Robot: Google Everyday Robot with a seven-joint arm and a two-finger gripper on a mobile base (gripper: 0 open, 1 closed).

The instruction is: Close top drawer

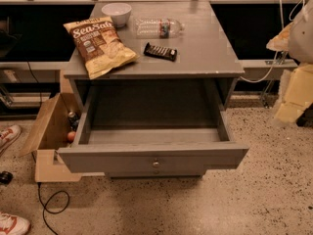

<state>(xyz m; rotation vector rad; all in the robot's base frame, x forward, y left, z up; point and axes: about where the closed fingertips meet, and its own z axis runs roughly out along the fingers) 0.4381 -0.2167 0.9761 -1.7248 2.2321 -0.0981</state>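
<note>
The top drawer [151, 155] of a grey wooden cabinet is pulled far out toward me. Its deep box is empty. Its flat front panel has one small round metal knob [156, 163] at the centre. My gripper [289, 106] shows as a blurred pale yellow and white shape at the right edge of the camera view. It is higher than the drawer opening, to the right of the drawer's right side and apart from it.
The cabinet top [205, 48] holds a chip bag [99, 44], a white bowl [116, 12], a plastic bottle [159, 27] and a dark snack bar [160, 51]. An open cardboard box [49, 131] lies on the floor at left. A black cable [54, 204] and shoes [12, 223] are at the lower left.
</note>
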